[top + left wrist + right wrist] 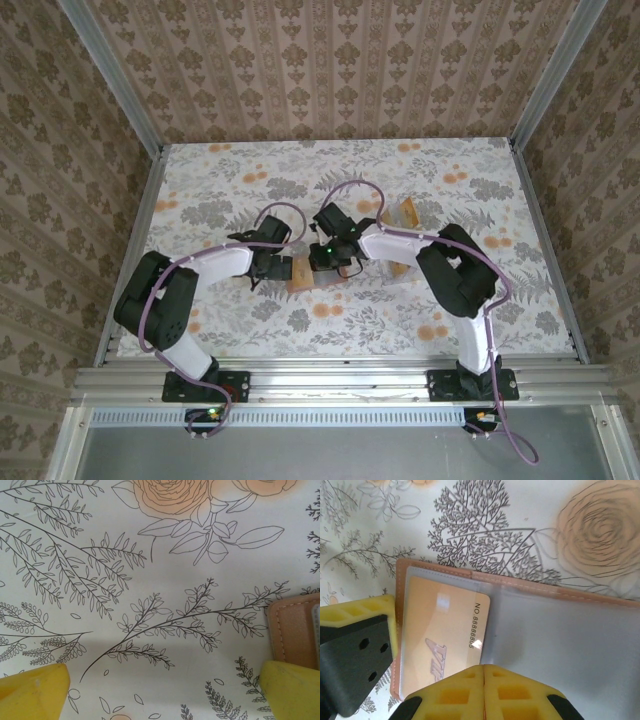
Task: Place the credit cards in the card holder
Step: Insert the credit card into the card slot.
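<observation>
We see the card holder (560, 640) lying open and flat on the flowered tablecloth (485, 525). Its grey lining faces up and a salmon-brown edge runs around it. In the right wrist view its long axis goes from left to right and sinks a little toward the right.

One credit card (445, 630) sits in the left pocket. The long axis of this card crosses the long axis of the holder, going from the top of the view to the bottom with a small tilt. The printed number runs along its right long edge and reads downward.

The right gripper (484, 675) is above the near edge of the holder, and its yellow fingers are pressed together. The lower right corner of the card goes under them. We see nothing between the pads.

At the left edge of the holder stands a yellow and black finger (357, 630); we think it belongs to the left arm.

In the left wrist view the left gripper (160, 690) has its fingers spread wide and holds nothing. A corner of the holder (295, 630) lies just beside its right finger (290, 690).

From above, the holder (303, 278) lies between the left gripper (268, 268) and the right gripper (325, 260). A second card (407, 212) lies well apart, beyond the right arm.
</observation>
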